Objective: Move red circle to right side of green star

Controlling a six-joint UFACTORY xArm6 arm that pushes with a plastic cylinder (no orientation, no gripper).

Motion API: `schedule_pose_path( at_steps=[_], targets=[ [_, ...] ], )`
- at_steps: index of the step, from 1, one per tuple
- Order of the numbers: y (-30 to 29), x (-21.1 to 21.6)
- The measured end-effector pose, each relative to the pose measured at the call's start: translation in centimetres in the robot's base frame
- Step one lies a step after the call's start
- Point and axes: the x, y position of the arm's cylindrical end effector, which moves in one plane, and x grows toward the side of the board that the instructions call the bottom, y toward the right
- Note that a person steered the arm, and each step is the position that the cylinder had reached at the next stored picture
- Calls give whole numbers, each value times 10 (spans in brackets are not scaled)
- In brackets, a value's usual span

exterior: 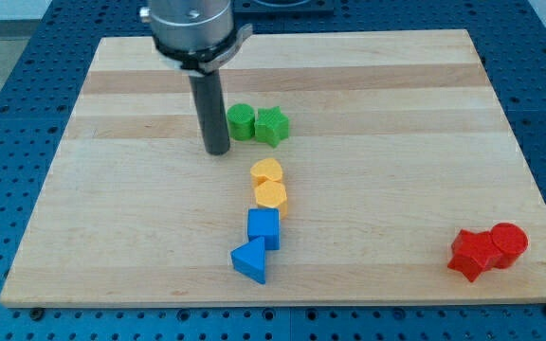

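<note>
The red circle (508, 242) lies near the board's bottom right corner, touching a red star (472, 253) on its left. The green star (272, 125) sits in the upper middle of the board, touching a green circle (241, 122) on its left. My tip (217, 151) rests on the board just left of and slightly below the green circle, far from the red circle.
A yellow block (266, 172) and a yellow hexagon (270, 195) lie below the green pair. Under them are a blue cube (263, 227) and a blue triangle (251, 260). The wooden board (396, 114) sits on a blue perforated table.
</note>
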Motion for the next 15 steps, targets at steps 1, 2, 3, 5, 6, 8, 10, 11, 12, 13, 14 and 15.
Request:
schedule_pose_path(
  at_steps=[1,2,3,5,6,8,10,11,12,13,14,15],
  targets=[
    [65,12],
    [139,-4],
    [182,-4],
    [152,115],
    [153,168],
    [173,179],
    [245,178],
    [278,178],
    [278,178],
    [287,179],
    [320,178],
    [339,178]
  ],
)
